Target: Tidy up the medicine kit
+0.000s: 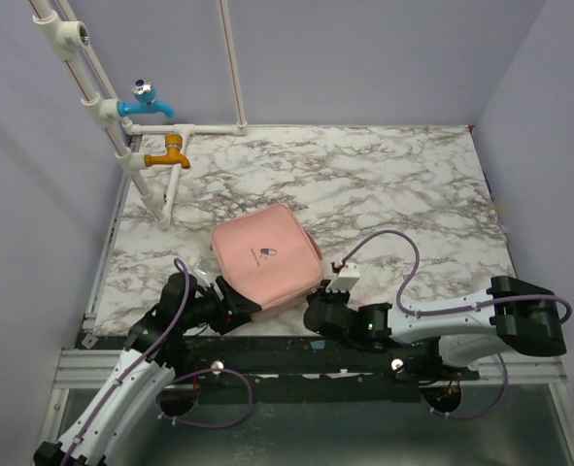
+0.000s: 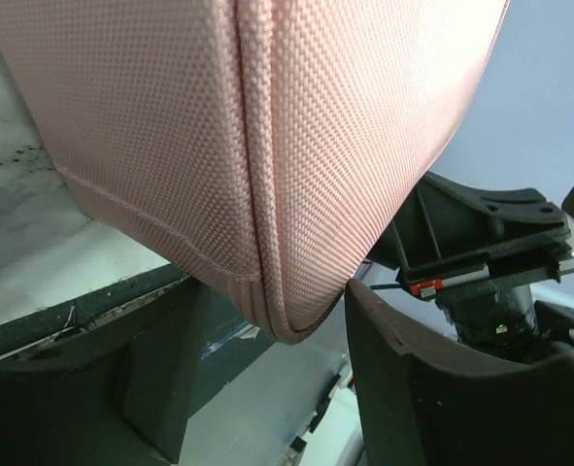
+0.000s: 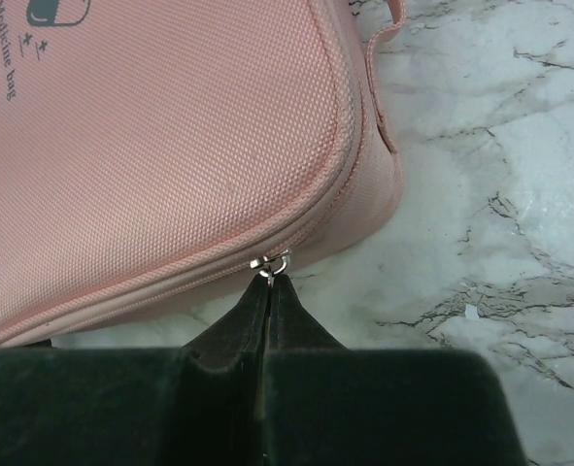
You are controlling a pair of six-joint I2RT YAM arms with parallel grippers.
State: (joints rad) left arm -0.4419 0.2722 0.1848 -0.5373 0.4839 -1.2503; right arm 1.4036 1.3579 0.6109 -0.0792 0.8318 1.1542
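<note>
The table [image 1: 393, 184] lies open to the far and right sides of the medicine kit [image 1: 265, 256]. Pipework [image 1: 209, 127] with two taps [image 1: 151, 102] blocks the far-left corner; walls [image 1: 364, 58] enclose three sides.

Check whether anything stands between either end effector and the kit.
Nothing visible does. The right end effector is shut on the zipper pull at the edge of the kit. The left end effector straddles one of the kit's corners; whether it is clamping cannot be told.
</note>
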